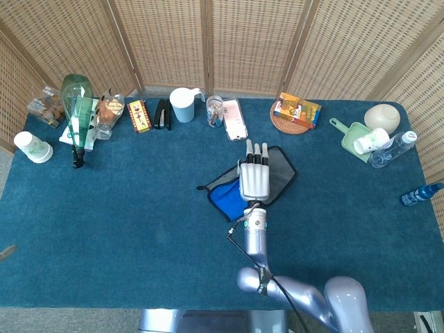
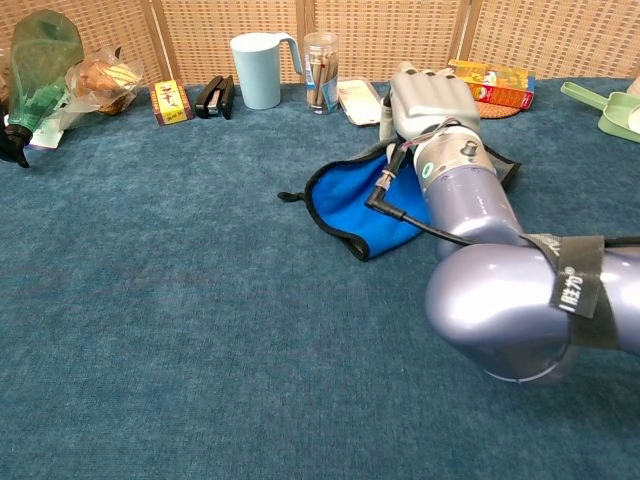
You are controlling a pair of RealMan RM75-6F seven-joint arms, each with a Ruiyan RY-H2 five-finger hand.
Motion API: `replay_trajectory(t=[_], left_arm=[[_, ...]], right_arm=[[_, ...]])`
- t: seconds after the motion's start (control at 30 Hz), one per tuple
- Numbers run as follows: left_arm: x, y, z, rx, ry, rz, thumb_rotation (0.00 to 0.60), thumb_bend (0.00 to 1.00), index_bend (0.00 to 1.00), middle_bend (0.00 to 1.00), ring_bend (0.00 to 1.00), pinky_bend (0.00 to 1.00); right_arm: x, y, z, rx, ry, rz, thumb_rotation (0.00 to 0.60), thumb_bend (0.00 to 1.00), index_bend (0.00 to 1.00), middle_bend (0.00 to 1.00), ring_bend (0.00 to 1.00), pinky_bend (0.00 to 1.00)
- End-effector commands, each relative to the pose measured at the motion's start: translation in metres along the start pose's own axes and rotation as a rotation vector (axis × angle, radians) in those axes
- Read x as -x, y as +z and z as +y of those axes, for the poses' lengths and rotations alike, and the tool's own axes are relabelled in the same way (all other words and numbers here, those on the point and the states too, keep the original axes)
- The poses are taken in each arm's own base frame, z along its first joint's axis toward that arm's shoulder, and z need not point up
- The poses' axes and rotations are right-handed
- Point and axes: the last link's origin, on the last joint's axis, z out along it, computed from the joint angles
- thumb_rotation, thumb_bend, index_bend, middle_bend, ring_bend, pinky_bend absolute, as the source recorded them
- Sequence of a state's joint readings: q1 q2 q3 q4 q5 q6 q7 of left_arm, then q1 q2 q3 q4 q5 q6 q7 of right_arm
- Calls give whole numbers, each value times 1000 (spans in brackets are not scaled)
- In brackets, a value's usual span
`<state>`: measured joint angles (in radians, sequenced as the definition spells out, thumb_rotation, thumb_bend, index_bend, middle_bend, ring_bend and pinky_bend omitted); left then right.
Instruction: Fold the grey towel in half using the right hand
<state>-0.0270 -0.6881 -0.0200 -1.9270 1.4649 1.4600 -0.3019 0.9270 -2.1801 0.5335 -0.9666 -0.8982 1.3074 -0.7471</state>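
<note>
While your right hand point(image 1: 254, 182) lies flat, fingers straight and close together, on the grey towel point(image 1: 276, 182) at table centre, judge it limp and light: pinch its 8 o'clock corner.

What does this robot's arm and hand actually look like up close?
Only the right arm shows: smooth, rounded, silvery-lilac segments, a black strap with white lettering, and a thin black cable along the wrist. The right hand is white and blocky, with pale fingertips.
</note>
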Motion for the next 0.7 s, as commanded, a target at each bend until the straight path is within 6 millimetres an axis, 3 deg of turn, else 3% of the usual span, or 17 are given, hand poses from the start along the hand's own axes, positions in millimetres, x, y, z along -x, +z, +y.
replay_trajectory(t=[0.03,0.1,0.13,0.2,0.37,0.7], left_arm=[[0,0,0,0,-1,-1,600,80,0,0,0,0],[0,0,0,-1,-3,-1,600,81,0,0,0,0],[-1,0,-1,-2,-5,1,600,82,0,0,0,0],[-1,0,-1,-4,-6,1,600,81,0,0,0,0],[-1,1,-2,-7,-6,-3,600,81,0,0,0,0],[-1,1,-2,-7,-4,-2,600,80,0,0,0,0]], right_arm=[[0,1,2,12,-2,-2,600,519,604,0,0,55],[2,1,3,20,-12,-15,600,472,378,0,0,55],[4,1,3,23,-17,-27,600,413,182,0,0,53],[6,0,3,28,-7,-58,600,295,25,0,0,49],[3,0,4,33,-4,-73,600,34,0,0,0,47],[-11,-4,5,2,45,-57,600,0,0,0,0,47]])
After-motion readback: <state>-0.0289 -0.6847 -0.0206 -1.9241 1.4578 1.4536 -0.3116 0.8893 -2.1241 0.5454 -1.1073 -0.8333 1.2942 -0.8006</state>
